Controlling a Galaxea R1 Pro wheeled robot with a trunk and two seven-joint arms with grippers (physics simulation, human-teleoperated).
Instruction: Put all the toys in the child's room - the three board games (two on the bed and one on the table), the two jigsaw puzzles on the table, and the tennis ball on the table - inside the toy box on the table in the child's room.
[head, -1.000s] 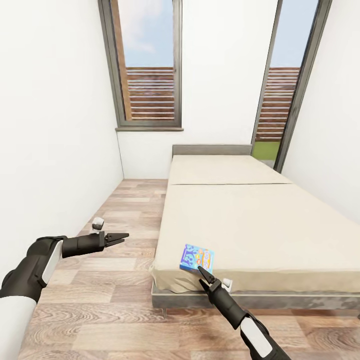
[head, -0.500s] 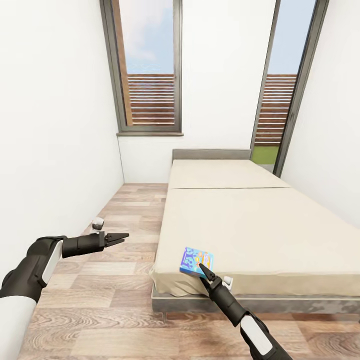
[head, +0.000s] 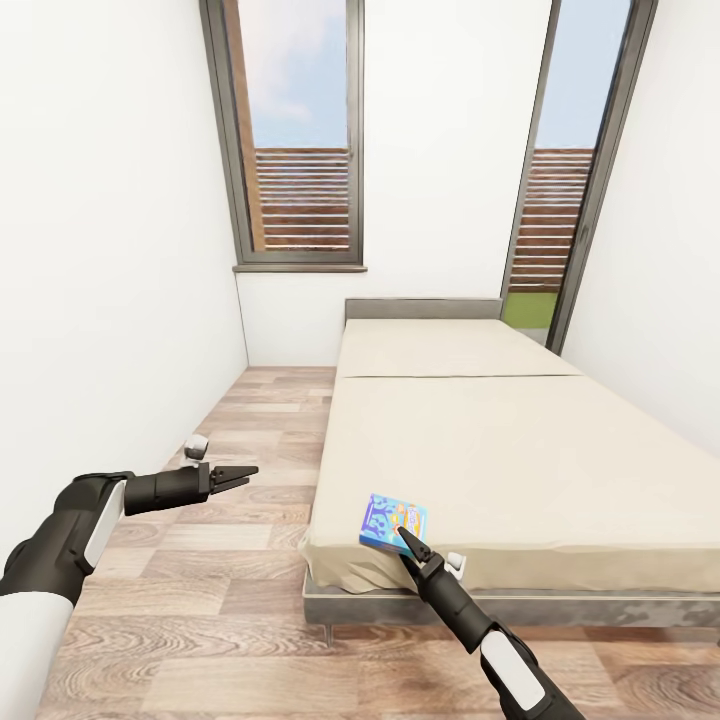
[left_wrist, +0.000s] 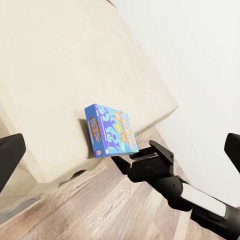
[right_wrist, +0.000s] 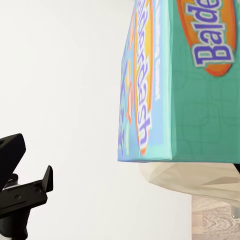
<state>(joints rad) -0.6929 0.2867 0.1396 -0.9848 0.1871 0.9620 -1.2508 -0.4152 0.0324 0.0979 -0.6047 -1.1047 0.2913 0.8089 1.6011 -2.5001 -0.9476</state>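
Nothing moved; one blue board game (head: 394, 520) on bed (head: 520, 440); right jaws' state unclear, left spread.

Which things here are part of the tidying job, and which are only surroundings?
Part of the job:
- blue board game
- bed it lies on
- right gripper at the game

Only surroundings:
- windows
- wooden floor
- left gripper, open, over the floor

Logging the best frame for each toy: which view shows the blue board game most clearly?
The left wrist view: the whole blue board game shows, lying at the bed's corner. The head view shows it small, partly behind the right gripper. The right wrist view crops it to one close corner.
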